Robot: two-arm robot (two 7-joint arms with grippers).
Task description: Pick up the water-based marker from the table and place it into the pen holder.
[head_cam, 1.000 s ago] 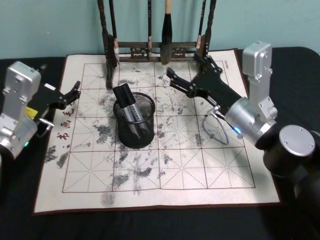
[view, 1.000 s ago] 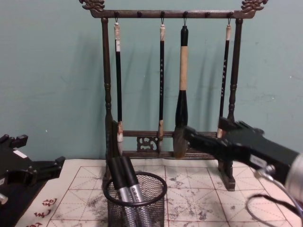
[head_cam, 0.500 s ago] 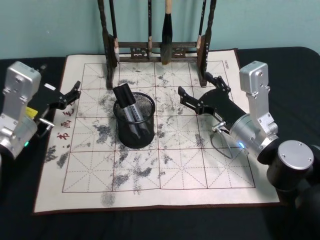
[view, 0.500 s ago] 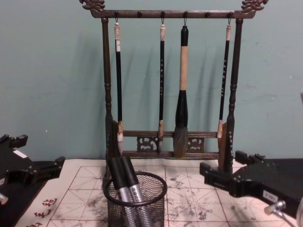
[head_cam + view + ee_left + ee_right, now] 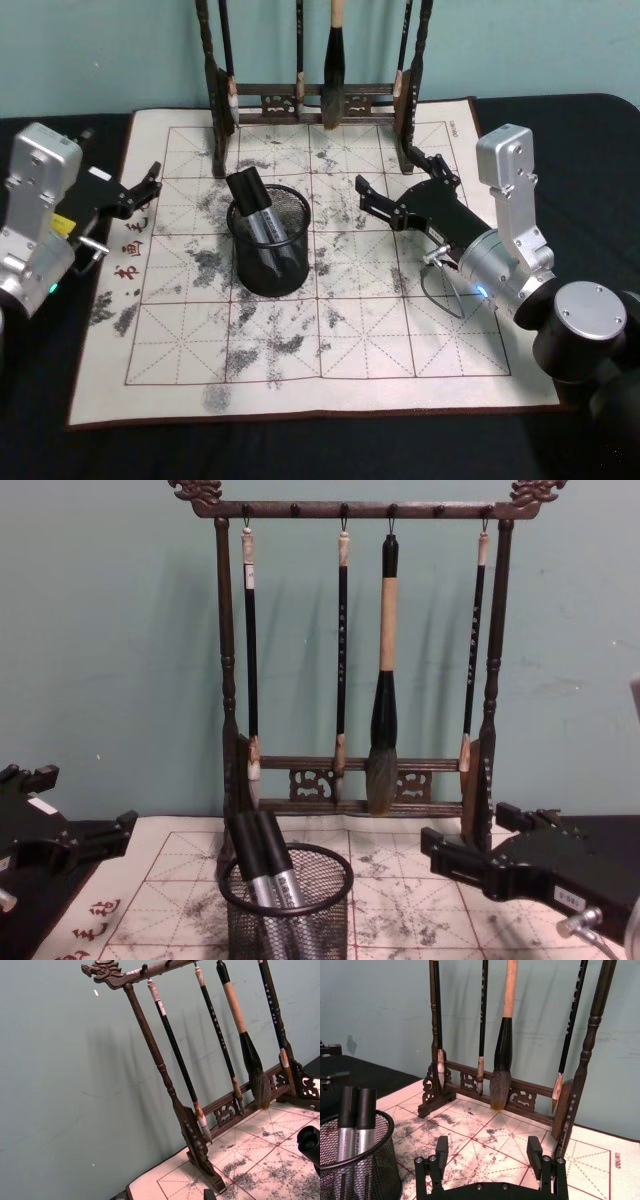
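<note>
Markers [image 5: 256, 205] sit in pen holder [image 5: 270, 262] — labels unreadable.

I see a black table [image 5: 40, 450] under a white mat [image 5: 420, 380] with a thin red grid, red characters down its left border, a dark red edge and grey-black ink blotches. The pen holder [image 5: 268, 240] is black wire mesh; the markers [image 5: 262, 222] in it have black caps over silver barrels. The brush rack [image 5: 350, 780] is dark brown carved wood, its brushes [image 5: 384, 660] black and tan. The wall [image 5: 100, 630] behind is teal. Both arms [image 5: 505, 215] are silver with black tools
</note>
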